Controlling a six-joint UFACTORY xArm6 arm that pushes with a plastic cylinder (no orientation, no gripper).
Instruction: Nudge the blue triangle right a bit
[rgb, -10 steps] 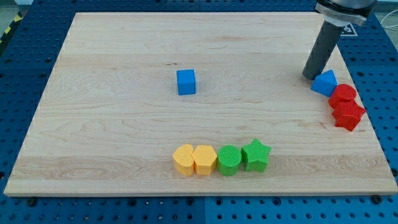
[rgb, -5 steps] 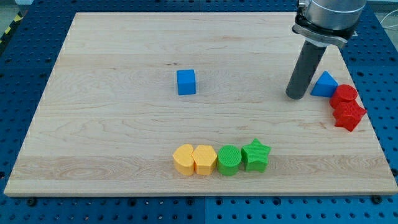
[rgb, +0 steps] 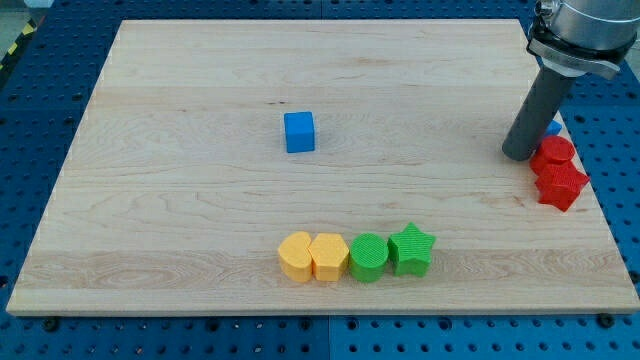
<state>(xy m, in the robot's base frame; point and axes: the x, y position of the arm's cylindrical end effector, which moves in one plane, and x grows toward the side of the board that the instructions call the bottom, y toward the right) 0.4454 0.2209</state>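
Camera view, my tip (rgb: 519, 156) apparently touching blue triangle (rgb: 554, 128)

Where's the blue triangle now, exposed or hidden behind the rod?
Mostly hidden. Only a blue sliver of the blue triangle shows right of the rod, above the red blocks. My tip sits at its left.

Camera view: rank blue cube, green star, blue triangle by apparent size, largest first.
1. green star, the largest as seen, though it lies nearer the view's bottom, which may inflate it.
2. blue cube.
3. blue triangle, only a sliver shows; the rod hides the rest, with my tip at its left, so its true size is unclear.
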